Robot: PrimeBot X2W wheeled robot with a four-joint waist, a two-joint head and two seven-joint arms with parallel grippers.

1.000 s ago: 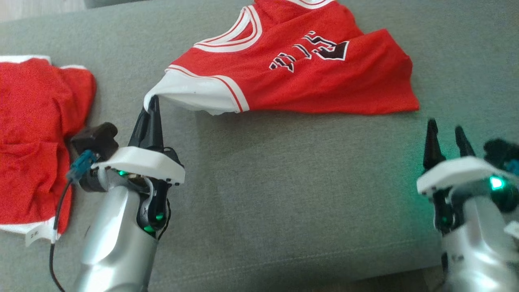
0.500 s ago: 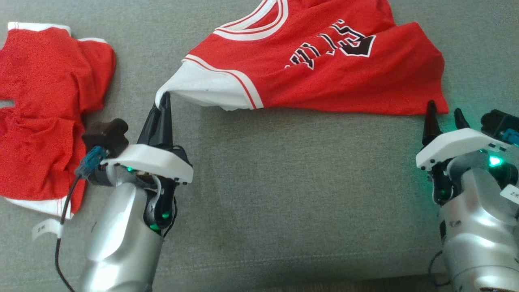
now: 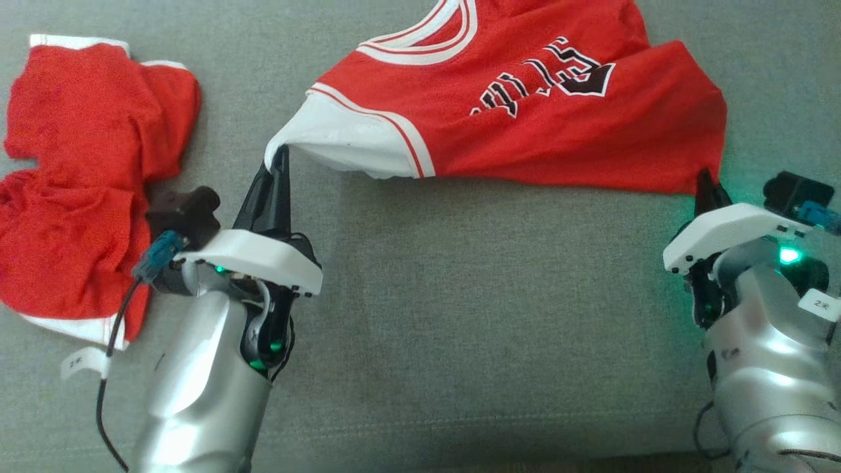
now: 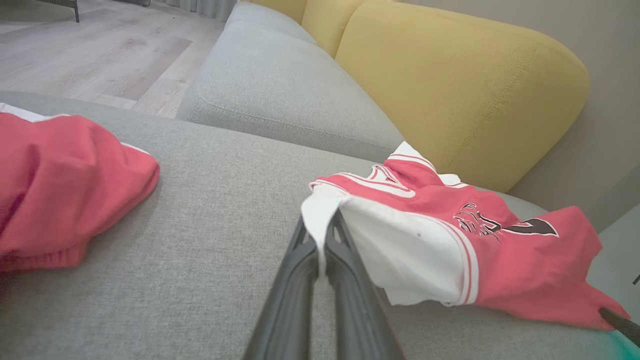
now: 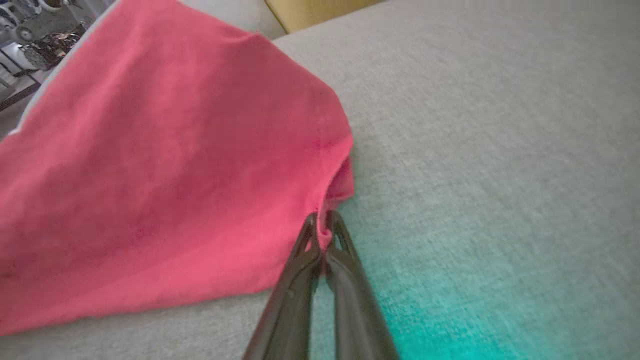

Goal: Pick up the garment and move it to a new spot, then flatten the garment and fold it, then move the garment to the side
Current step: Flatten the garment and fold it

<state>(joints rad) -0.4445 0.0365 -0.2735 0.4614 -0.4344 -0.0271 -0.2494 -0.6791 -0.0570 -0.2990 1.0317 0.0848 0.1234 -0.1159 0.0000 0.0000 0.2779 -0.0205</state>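
the jersey [image 3: 525, 125] lies on the sofa seat [image 3: 460, 295], spread over its far middle. left of the jersey and well apart from it, a second garment [image 3: 85, 190] lies bunched on the same seat. the left gripper [image 3: 279, 157] is at the jersey's near left corner, with the sleeve edge between its fingertips. the right gripper [image 3: 706, 180] is at the jersey's near right corner, with the hem between its fingertips. behind the jersey stands a back cushion [image 4: 450, 85]. further left of the jersey, past the seat's edge, lies the floor [image 4: 75, 55].
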